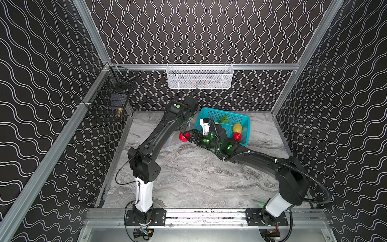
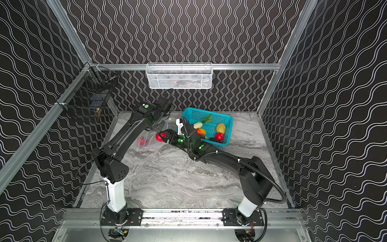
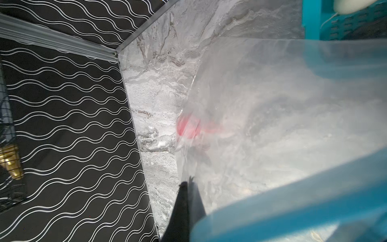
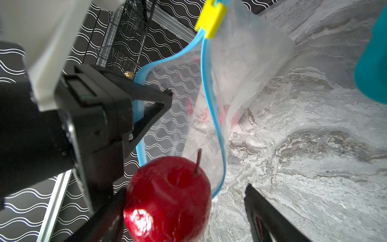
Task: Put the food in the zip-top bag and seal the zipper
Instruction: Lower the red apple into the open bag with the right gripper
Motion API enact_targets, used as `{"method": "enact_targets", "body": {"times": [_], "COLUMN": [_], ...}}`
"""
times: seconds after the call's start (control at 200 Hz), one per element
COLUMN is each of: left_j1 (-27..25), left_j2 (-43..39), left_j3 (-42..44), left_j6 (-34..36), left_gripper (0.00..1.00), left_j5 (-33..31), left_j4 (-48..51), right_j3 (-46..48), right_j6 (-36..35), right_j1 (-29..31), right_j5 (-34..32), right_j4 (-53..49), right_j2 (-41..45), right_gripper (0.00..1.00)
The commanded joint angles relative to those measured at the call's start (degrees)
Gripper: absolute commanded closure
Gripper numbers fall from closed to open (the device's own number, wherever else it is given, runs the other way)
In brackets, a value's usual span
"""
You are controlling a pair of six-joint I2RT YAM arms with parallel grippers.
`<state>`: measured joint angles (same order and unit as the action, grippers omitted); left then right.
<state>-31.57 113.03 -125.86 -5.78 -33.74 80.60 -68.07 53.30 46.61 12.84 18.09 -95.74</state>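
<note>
My left gripper (image 3: pixel 188 185) is shut on the rim of the zip-top bag (image 4: pixel 247 62), holding its mouth up and open; the same grip shows in the right wrist view (image 4: pixel 166 98). The light blue zipper (image 4: pixel 206 88) runs round the mouth, with its yellow slider (image 4: pixel 211 18) at the far end. A red round food (image 2: pixel 142 141) lies inside the bag. My right gripper (image 4: pixel 186 188) stands open at the mouth. A red apple (image 4: pixel 167 199) leans on one finger, with a gap to the other. Both top views show this apple (image 1: pixel 183 137) (image 2: pixel 160 137).
The teal basket (image 2: pixel 229 127) beside the bag holds a potato (image 2: pixel 221 128), a red round one (image 2: pixel 219 136), a leafy green (image 2: pixel 207 119), a white-green long one (image 2: pixel 198 125) and an orange-red one (image 2: pixel 201 131). A white mesh basket (image 1: pixel 200 76) and a black wire cage (image 1: pixel 109 100) hang on the walls.
</note>
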Motion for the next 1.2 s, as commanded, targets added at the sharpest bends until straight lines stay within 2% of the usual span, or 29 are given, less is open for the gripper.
{"method": "enact_targets", "body": {"times": [0.0,0.19,0.485,0.621,0.826,1.046,1.196], "left_j1": [-0.2,-0.3,-0.4,-0.2,-0.3,-0.3,-0.2], "left_j2": [-0.4,-0.5,-1.0,-0.9,-0.1,0.2,0.3], "left_j3": [-0.1,-1.0,-0.3,-1.3,-3.1,-4.4,-4.0], "left_j6": [-0.1,0.3,0.3,0.5,0.4,0.5,0.4], "left_gripper": [1.0,1.0,1.0,1.0,1.0,1.0,1.0], "left_j5": [2.6,4.9,2.8,-0.5,2.2,3.8,2.6], "left_j4": [-0.6,-0.3,-0.5,-0.4,0.3,0.6,0.4], "right_j3": [-0.8,-2.9,-3.2,-0.4,2.5,6.4,7.5], "right_j6": [0.5,-0.4,-2.1,-3.8,-5.1,-4.8,-4.8], "right_j1": [0.3,0.3,-0.2,-0.7,-1.8,-3.3,-3.8], "right_j5": [2.9,4.7,6.5,6.8,7.6,8.6,9.3], "right_j4": [11.2,15.4,23.5,26.7,28.1,30.5,30.2], "right_j2": [-1.5,-5.2,-10.4,-10.0,-9.5,-9.8,-9.4], "right_gripper": [0.13,0.13,0.11,0.07,0.01,0.01,0.01]}}
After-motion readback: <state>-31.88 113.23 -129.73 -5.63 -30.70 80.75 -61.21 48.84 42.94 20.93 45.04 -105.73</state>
